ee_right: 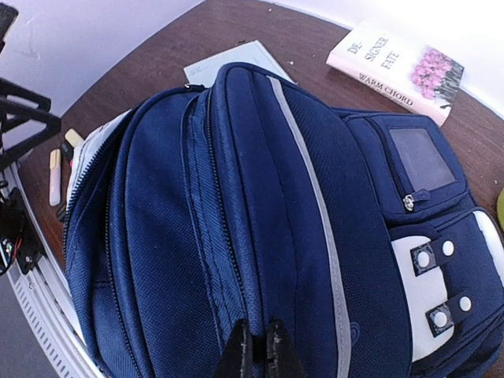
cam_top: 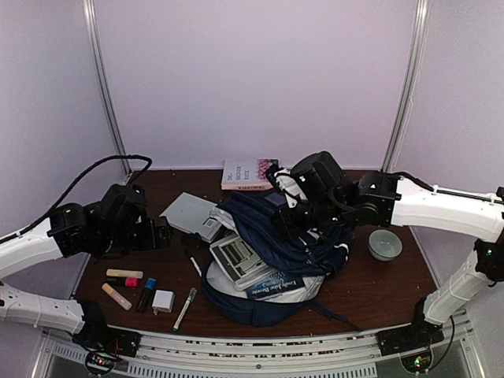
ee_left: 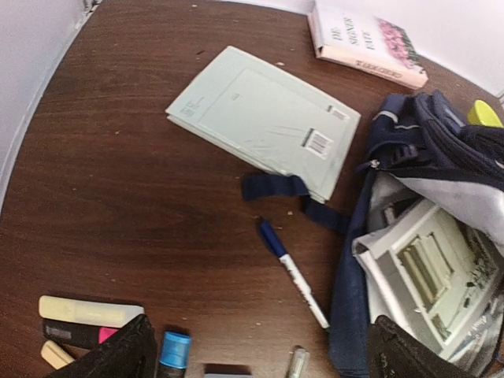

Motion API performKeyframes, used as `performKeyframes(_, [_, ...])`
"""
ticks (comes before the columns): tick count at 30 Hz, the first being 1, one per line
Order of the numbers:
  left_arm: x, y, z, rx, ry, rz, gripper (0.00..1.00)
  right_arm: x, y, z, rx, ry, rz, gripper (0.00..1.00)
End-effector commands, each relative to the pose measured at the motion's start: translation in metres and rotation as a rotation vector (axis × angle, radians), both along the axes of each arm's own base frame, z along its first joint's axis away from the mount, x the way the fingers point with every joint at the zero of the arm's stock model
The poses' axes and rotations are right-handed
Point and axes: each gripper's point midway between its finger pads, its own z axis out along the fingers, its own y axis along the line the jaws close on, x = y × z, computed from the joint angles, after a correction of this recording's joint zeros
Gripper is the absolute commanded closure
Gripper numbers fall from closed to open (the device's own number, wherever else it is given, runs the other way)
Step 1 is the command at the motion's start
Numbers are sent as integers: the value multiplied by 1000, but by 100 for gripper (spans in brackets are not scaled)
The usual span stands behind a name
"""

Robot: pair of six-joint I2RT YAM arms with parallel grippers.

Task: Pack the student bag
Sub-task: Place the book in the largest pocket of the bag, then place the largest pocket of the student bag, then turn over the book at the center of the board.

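The student bag (cam_top: 303, 250) is a navy backpack lying in the middle of the table with its mouth towards the left, where a white calculator-like box (cam_top: 239, 260) and a blue-covered book (cam_top: 276, 285) stick out. My right gripper (ee_right: 256, 350) is shut on a fold of the bag's upper fabric (ee_right: 260, 197) by the zip and holds that flap up. Left of the bag, my left gripper (ee_left: 260, 358) hangs wide open above the table with nothing between its fingers. A blue-and-white pen (ee_left: 291, 272) lies just beyond it.
A pale green notebook (ee_left: 264, 118) lies left of the bag and a pink-flowered book (cam_top: 248, 173) behind it. Highlighters (cam_top: 124, 274), a blue-capped marker (cam_top: 147, 293), a white cube (cam_top: 164, 301) and a silver pen (cam_top: 186, 307) lie front left. A grey bowl (cam_top: 385, 244) sits right.
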Motion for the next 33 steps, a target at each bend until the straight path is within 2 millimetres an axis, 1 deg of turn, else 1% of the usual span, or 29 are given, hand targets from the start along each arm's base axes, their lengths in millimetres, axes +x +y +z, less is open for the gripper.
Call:
performKeyframes(1, [8, 25, -17, 13, 11, 40, 6, -12, 20, -16, -63, 26, 108, 100])
performKeyframes(2, [10, 25, -21, -13, 14, 36, 7, -16, 22, -23, -88, 54, 139, 100])
performKeyframes(3, [12, 26, -24, -46, 14, 34, 7, -23, 24, -32, -114, 89, 179, 97])
performKeyframes(4, [15, 25, -28, -84, 12, 25, 8, -29, 26, -37, -132, 118, 214, 90])
performKeyframes(5, [17, 20, -32, -126, 11, 5, 8, -33, 27, -42, -146, 139, 236, 81])
performKeyframes(7, [19, 15, -44, -182, 28, -20, 8, -33, 27, -48, -169, 150, 240, 71])
performKeyframes(8, [19, 14, -48, -189, 38, -19, 9, -30, 27, -48, -175, 145, 233, 66])
performKeyframes(11, [22, 18, -60, -176, 66, -1, 8, -18, 28, -42, -177, 129, 209, 46])
performKeyframes(13, [26, 18, -67, -194, 78, 2, 9, -7, 32, -31, -152, 112, 196, 41])
performKeyframes(15, [31, 17, -72, -230, 85, 3, 9, 5, 41, -20, -119, 98, 184, 39])
performKeyframes(17, [35, 16, -76, -243, 93, 11, 9, 18, 51, -12, -93, 85, 173, 38])
performKeyframes(20, [41, 19, -82, -246, 106, 38, 10, 39, 66, -8, -62, 65, 144, 38])
performKeyframes(22, [46, 19, -86, -264, 111, 45, 11, 57, 78, -13, -46, 62, 125, 38])
performKeyframes(23, [49, 18, -87, -274, 113, 49, 11, 67, 82, -9, -28, 50, 112, 38])
performKeyframes(24, [52, 18, -89, -280, 114, 53, 12, 78, 86, -14, -22, 51, 95, 39])
performKeyframes(30, [74, 15, -90, -292, 112, 73, 13, 149, 105, -28, 115, 71, -24, 45])
performKeyframes(33, [86, 14, -94, -313, 109, 93, 13, 173, 120, -52, 212, 143, -63, 48])
